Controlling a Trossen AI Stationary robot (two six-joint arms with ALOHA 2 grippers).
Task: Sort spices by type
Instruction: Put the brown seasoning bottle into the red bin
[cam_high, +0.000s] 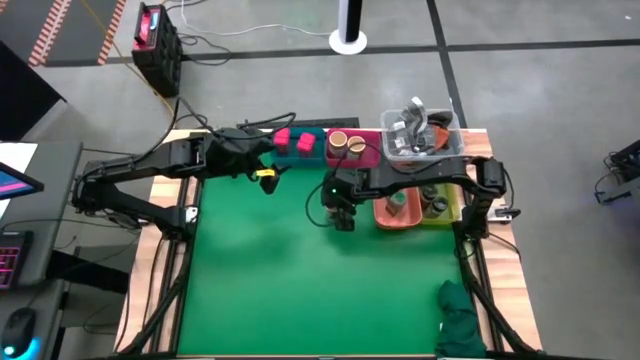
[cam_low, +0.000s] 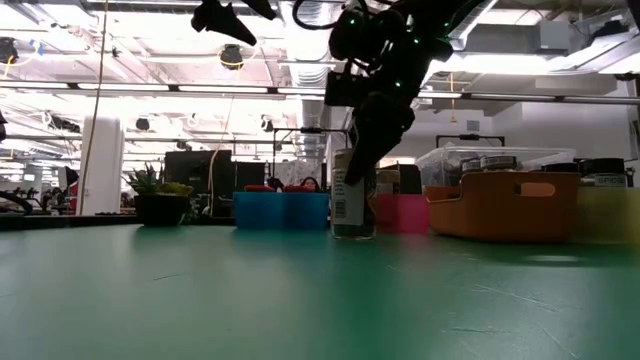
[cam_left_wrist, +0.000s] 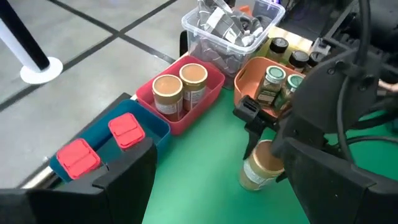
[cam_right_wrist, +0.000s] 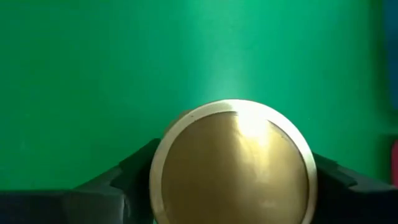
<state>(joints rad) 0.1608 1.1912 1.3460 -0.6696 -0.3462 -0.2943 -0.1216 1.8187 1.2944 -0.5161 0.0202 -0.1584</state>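
- Filling the right wrist view, a tan-topped jar (cam_right_wrist: 231, 163) sits between the right gripper's two dark fingers (cam_right_wrist: 134, 171), one at each side of the lid, at or very near its rim.
- Right gripper (cam_high: 343, 216): lowered over that jar on the green mat (cam_high: 300, 290), in the mat's far half, just beside the orange bin (cam_high: 383, 214). Whether the fingers are clamped on the jar or merely flank it cannot be told.
- Low view: the jar (cam_low: 352, 200) stands upright with its base on the mat, the gripper coming down on it from above.
- Left gripper (cam_high: 266, 176): hovers near the far edge of the mat, left of the right gripper, fingers apart and empty.
- Blue bin (cam_left_wrist: 144, 127), far edge: holds two pink-red tins (cam_left_wrist: 126, 129).
- Pink bin (cam_left_wrist: 211, 87), next to the blue bin: holds two tan-topped jars (cam_left_wrist: 168, 93), upright.
- Orange bin, right of the gripped-at jar: holds green-topped jars (cam_left_wrist: 272, 82).
- Yellow bin (cam_high: 448, 215), right of the orange bin: holds dark-lidded jars (cam_left_wrist: 278, 45); the count cannot be told.
- Clear tub of grey metal parts (cam_high: 418, 134): at the far right corner of the table, behind the orange and yellow bins.
- Dark green cloth (cam_high: 462, 318): bunched at the near right corner of the mat.
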